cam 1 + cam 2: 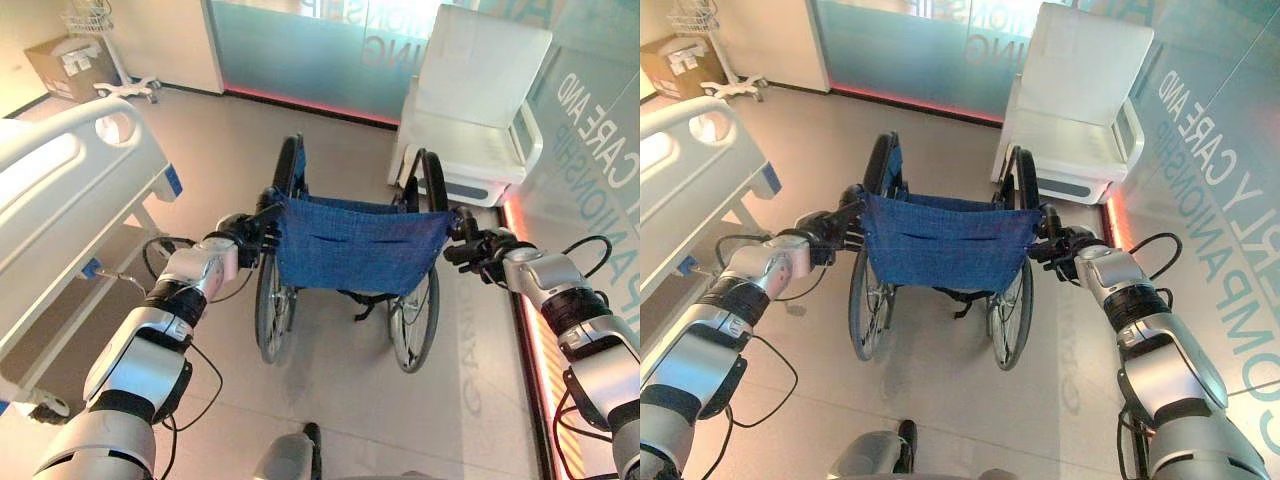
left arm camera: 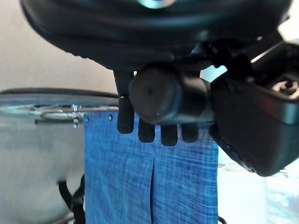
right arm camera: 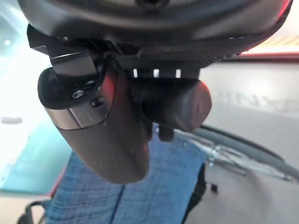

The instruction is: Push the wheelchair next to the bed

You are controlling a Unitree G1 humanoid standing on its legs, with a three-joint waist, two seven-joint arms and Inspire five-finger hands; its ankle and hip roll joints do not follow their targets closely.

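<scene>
A wheelchair with a blue cloth back and large spoked wheels stands in front of me, facing away. My left hand is curled round its left push handle. My right hand grips the right push handle the same way. The white hospital bed with a rounded side rail runs along the left, about a wheel's width from the wheelchair's left wheel.
A white armchair stands just past the wheelchair on the right, against a frosted glass wall. A cardboard box and a white wheeled stand sit at the far left. Open beige floor lies ahead, between bed and armchair.
</scene>
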